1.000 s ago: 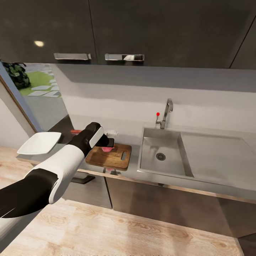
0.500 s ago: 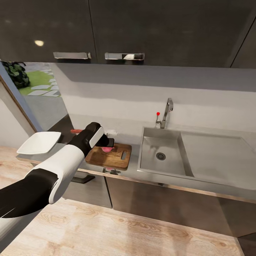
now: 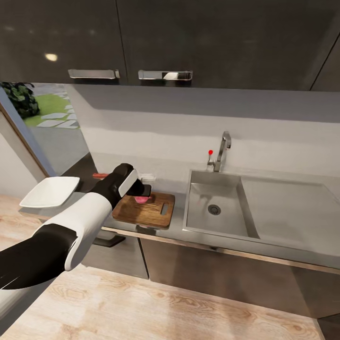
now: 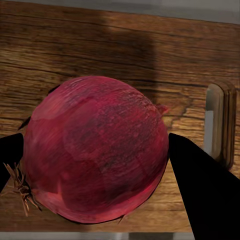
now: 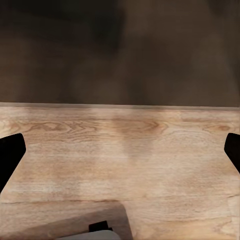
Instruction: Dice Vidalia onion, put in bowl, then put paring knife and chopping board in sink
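Observation:
The pinkish-red Vidalia onion (image 4: 95,150) sits between the two black fingers of my left gripper (image 4: 96,136), which is shut on it, one finger against each side. It is held just over the dark brown chopping board (image 3: 146,210) on the grey countertop (image 3: 177,222); I cannot tell whether it touches the wood. In the head view my left gripper (image 3: 141,192) hides most of the onion (image 3: 140,200). The paring knife's reddish handle (image 3: 99,175) lies behind my forearm. The white bowl (image 3: 47,191) stands at the counter's left end. The steel sink (image 3: 200,215) holds nothing. My right gripper (image 5: 120,152) is open.
The chrome faucet (image 3: 222,148) with its red knob stands behind the basin, and the drainboard (image 3: 288,208) stretches to the right. Dark wall cabinets (image 3: 170,38) hang overhead. Pale wooden floor (image 5: 120,150) lies under my right gripper, in front of the dark base cabinets.
The head view has shifted slightly. My left arm, the onion and the board keep the same places relative to each other.

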